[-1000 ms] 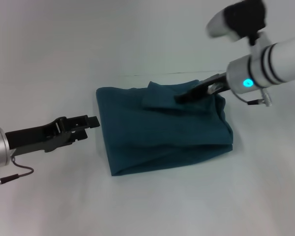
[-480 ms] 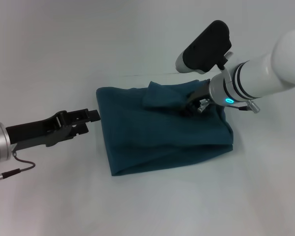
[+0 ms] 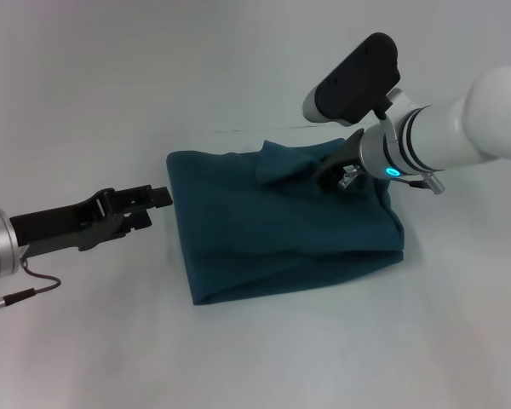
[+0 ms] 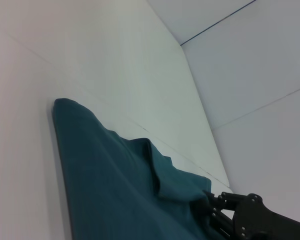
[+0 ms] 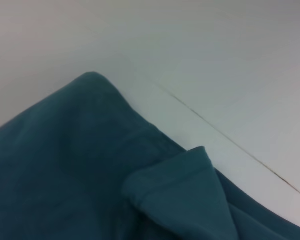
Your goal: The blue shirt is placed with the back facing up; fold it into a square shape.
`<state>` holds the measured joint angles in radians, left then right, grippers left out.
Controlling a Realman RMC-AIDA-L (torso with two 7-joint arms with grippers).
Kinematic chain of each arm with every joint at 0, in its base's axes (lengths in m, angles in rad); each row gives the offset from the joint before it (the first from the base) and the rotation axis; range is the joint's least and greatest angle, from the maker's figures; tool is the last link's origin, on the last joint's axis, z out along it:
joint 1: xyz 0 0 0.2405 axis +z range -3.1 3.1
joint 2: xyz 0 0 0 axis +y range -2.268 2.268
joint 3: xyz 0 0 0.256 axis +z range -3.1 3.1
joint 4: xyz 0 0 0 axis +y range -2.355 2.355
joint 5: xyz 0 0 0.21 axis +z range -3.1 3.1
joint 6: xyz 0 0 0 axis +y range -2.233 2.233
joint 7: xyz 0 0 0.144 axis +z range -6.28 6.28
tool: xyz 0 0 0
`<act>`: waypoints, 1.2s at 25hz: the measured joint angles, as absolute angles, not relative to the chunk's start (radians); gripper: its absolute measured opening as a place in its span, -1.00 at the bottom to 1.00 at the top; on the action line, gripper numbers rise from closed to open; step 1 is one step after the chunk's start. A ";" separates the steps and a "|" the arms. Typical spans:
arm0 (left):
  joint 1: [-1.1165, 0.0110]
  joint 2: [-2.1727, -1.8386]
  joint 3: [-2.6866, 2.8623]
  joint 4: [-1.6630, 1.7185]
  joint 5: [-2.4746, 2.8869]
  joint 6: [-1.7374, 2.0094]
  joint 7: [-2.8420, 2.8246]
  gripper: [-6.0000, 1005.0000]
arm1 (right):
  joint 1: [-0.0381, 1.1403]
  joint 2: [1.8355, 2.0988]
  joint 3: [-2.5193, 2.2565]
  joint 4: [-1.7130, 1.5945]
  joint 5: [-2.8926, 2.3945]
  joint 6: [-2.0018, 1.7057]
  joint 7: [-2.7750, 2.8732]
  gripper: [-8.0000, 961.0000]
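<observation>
Blue shirt (image 3: 281,226) folded, long axis left-right; right hand (image 3: 328,176) atop.

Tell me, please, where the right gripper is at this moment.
In the head view the right gripper is on the right, at the far right part of the folded shirt, beside a raised flap of cloth.

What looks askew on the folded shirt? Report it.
The dark teal-blue cotton shirt lies in a rough square, but a hemmed flap sticks up at its far edge beside the right tool, breaking the flat fold. The left tool hovers beside the shirt.
</observation>
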<state>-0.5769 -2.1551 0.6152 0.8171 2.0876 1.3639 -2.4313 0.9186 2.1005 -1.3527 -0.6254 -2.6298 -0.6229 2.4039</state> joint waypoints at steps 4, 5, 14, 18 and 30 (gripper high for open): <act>-0.577 -2.155 0.615 0.817 2.088 1.362 -2.431 0.29 | 0.920 2.101 -1.356 -0.622 -2.629 -0.616 2.407 -0.66; -0.577 -2.155 0.615 0.817 2.088 1.361 -2.431 0.29 | 0.920 2.101 -1.356 -0.623 -2.629 -0.615 2.409 -0.72; -0.578 -2.155 0.615 0.816 2.088 1.352 -2.431 0.29 | 0.908 2.092 -1.320 -0.632 -2.627 -0.568 2.523 -0.93; -0.580 -2.155 0.618 0.816 2.088 1.352 -2.431 0.29 | 0.908 2.091 -1.264 -0.628 -2.627 -0.564 2.543 -0.93; -0.580 -2.155 0.617 0.814 2.088 1.353 -2.431 0.29 | 0.907 2.093 -1.207 -0.609 -2.630 -0.553 2.558 -0.93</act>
<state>-0.5796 -2.1552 0.6166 0.8143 2.0877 1.3528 -2.4313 0.9068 2.0935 -1.2074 -0.6093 -2.6304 -0.5530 2.5583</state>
